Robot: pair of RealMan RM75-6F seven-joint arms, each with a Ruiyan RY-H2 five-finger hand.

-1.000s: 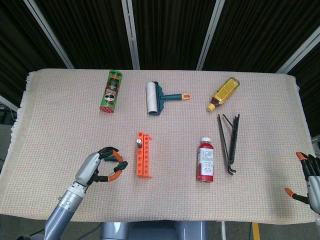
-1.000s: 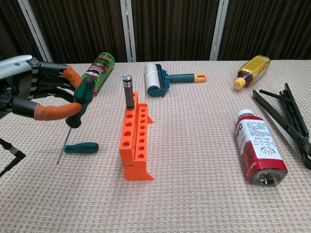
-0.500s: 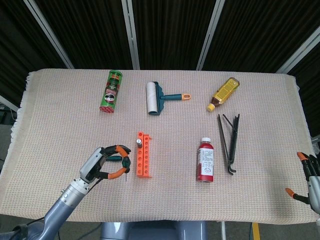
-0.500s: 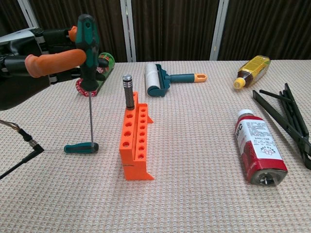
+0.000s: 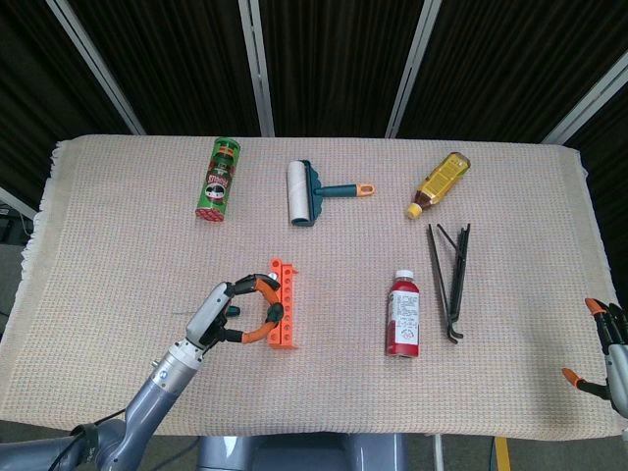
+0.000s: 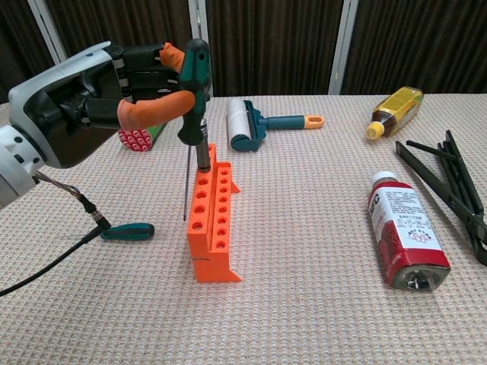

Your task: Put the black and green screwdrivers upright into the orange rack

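The green screwdriver, gripped upright by the left hand, had been carried to the orange rack, ready for lowering.

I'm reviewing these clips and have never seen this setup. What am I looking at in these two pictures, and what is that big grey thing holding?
It is a two-armed robot with finger hands at a cloth-covered table. One camera looks down from its head, the other forward from its chest. The left hand holds a green screwdriver upright beside the orange rack, tip not yet in a hole. A metal-handled tool already stands in the rack. Another green screwdriver lies on the cloth. The right hand waits, holding nothing.
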